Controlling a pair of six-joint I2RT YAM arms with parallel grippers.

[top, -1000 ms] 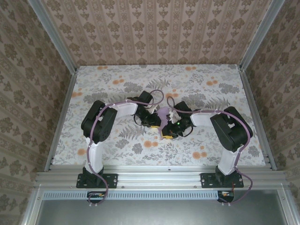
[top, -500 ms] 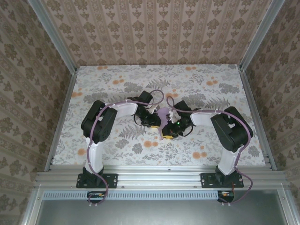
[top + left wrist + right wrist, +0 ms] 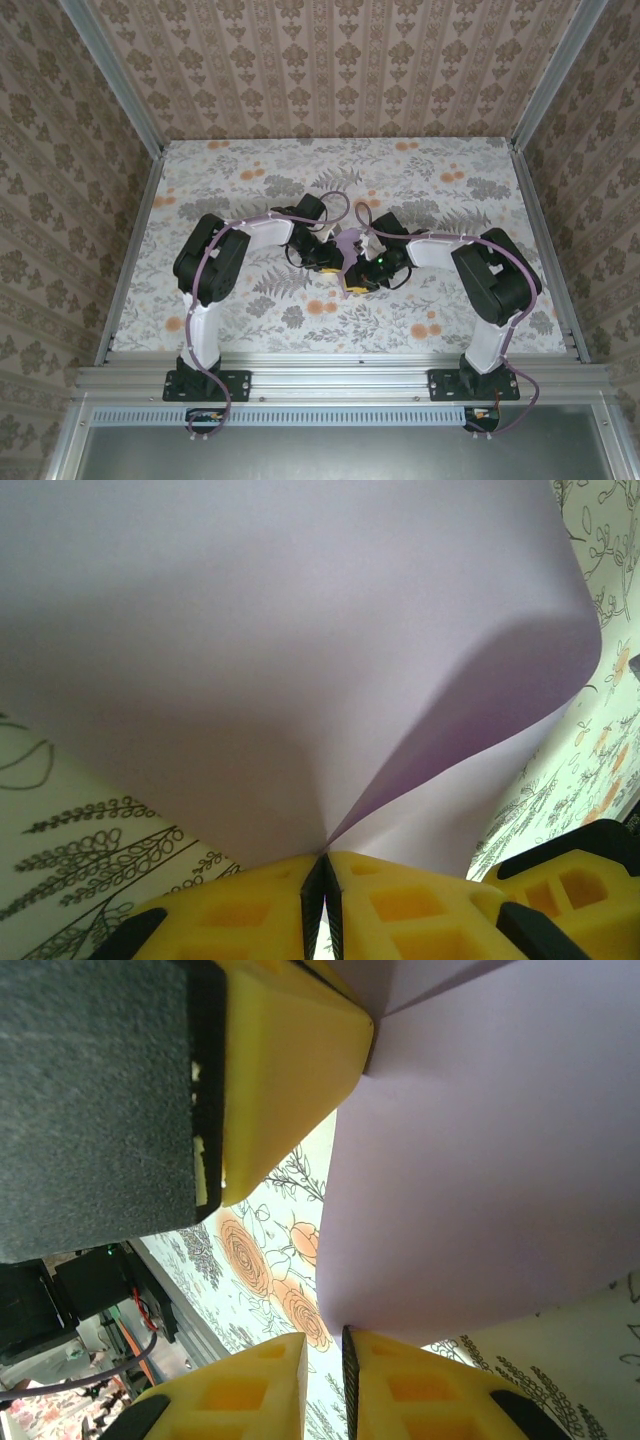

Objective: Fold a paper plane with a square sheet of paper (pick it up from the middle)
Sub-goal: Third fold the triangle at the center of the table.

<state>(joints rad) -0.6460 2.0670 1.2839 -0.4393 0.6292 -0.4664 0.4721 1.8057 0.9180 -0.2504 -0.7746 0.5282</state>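
Showing the square sheet of paper (image 3: 300, 660) held above the floral table (image 3: 250, 170) at its middle, between both arms. Left gripper (image 3: 322, 865) pinched tight on a bent fold; right gripper (image 3: 324, 1345) narrowly parted at the sheet's edge (contact unclear). Thin and limp, the paper will likely buckle or tear; grip near creases. Crowded fingers leave little working room.

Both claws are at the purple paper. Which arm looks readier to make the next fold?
Right, probably. The left claw is pinched shut on the sheet of paper, acting as the anchor. The right claw stands slightly open at the sheet's edge, free to grab and fold it over.
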